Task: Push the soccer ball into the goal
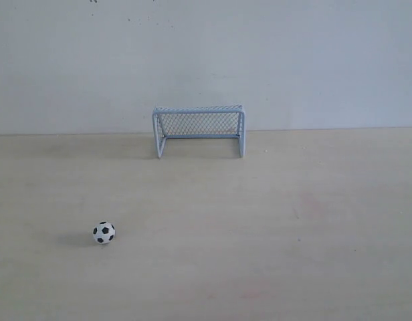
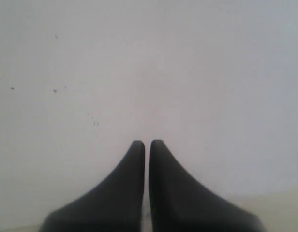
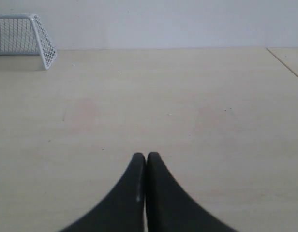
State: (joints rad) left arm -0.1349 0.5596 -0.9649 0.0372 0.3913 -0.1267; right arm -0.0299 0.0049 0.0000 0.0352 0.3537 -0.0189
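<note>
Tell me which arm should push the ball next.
Left, probably. The ball lies on the left arm's side of the exterior view, the goal farther back near the middle. The right wrist view shows the goal, no ball.

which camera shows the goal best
The exterior view: the whole goal stands front-on, frame and net clear. The right wrist view catches only one end of it at the picture's edge; the left wrist view shows none of it.

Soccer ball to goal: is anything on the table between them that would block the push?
Nothing visible. In the exterior view the soccer ball sits near-left on the table, and the goal stands by the far wall, open mouth toward the ball's side. Only bare surface lies between them.
</note>
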